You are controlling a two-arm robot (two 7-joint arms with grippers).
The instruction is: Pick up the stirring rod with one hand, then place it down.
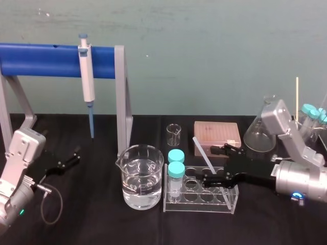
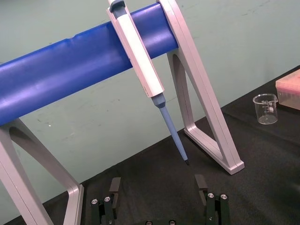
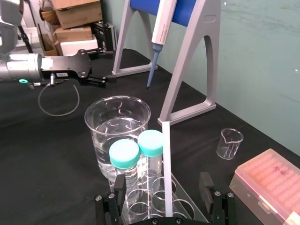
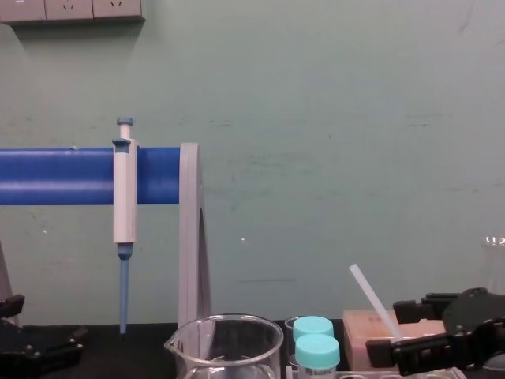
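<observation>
The stirring rod [image 1: 204, 155] is a thin translucent white rod standing tilted in the clear test tube rack [image 1: 231, 200], its top leaning toward the back left. In the right wrist view the rod [image 3: 166, 173] rises between the two fingers of my right gripper [image 3: 162, 186], touching neither. That right gripper [image 1: 217, 164] hovers over the rack, open around the rod. The chest view shows the rod [image 4: 375, 302] slanting up between the black fingers. My left gripper [image 1: 69, 161] rests at the far left of the table, open and empty [image 2: 158, 186].
A water-filled beaker [image 1: 142, 176] stands left of the rack, which holds two teal-capped tubes [image 1: 176, 171]. Behind are a small beaker [image 1: 173, 133], a pink tip box [image 1: 217, 133] and a flask [image 1: 258, 135]. A pipette [image 1: 87, 81] hangs on the blue-barred stand [image 1: 120, 97].
</observation>
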